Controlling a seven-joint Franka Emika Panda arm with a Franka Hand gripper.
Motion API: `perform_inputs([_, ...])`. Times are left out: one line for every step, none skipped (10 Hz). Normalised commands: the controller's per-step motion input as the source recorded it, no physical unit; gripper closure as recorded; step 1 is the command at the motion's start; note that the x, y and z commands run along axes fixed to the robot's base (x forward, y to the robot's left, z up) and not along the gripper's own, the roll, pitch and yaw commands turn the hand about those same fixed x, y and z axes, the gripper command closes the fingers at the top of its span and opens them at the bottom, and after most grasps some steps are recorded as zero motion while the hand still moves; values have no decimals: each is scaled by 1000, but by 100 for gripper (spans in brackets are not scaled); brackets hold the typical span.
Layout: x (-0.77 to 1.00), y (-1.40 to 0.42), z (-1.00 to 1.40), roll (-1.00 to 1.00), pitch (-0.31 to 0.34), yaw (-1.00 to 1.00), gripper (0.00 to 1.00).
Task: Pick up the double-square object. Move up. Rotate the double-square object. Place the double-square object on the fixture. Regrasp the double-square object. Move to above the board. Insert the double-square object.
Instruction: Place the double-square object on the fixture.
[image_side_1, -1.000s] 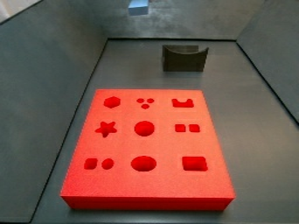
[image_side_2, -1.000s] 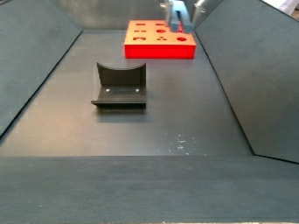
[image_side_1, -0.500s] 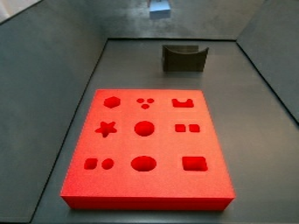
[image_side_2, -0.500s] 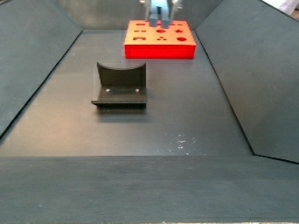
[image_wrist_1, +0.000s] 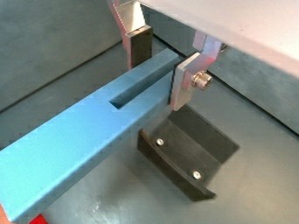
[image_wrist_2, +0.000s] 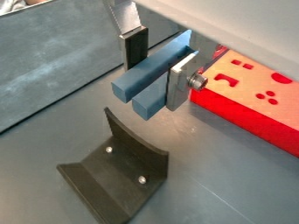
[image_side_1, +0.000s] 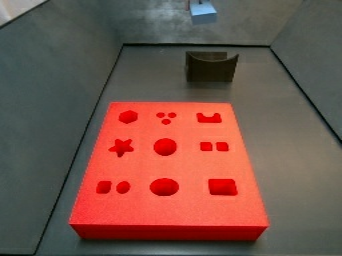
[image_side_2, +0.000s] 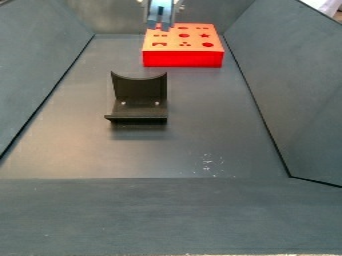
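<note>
My gripper (image_wrist_1: 162, 70) is shut on the double-square object (image_wrist_1: 93, 122), a long blue-grey bar that lies level across the jaws, one pad on each long side. In both wrist views it hangs well above the floor; the gripper (image_wrist_2: 159, 70) holds the bar (image_wrist_2: 146, 87) over the dark notched fixture (image_wrist_2: 111, 171), and the red board (image_wrist_2: 251, 96) lies beside it. In both side views the bar (image_side_1: 203, 10) (image_side_2: 158, 12) shows only at the frame's top edge, high above the fixture (image_side_1: 210, 65) (image_side_2: 136, 97) and the board (image_side_1: 167, 165) (image_side_2: 185, 47).
Grey sloping walls (image_side_1: 54, 90) (image_side_2: 281, 90) enclose the dark floor on both sides. The fixture (image_wrist_1: 187, 157) stands on its screwed base plate, apart from the board, whose red top shows in both side views.
The gripper has carried the bar sideways at height: rightward in the side view that looks over the board, leftward in the side view that looks over the fixture. Board and fixture have not moved.
</note>
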Motion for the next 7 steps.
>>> perform_inputs([737,1000,-28,-1000,326,126,100])
perform_inputs([640,979,-21,-1000,328,103,100])
perform_inputs([576,837,-11,-1000,319,51,100])
perform_inputs([502,676,-12,-1000,315,21,100])
perform_inputs([430,511,-10,-1000,314,-9,100])
perform_inputs([335,292,-6,-1000,318,-55,100])
perform_inputs([269,136,-8,-976,314,-95,100])
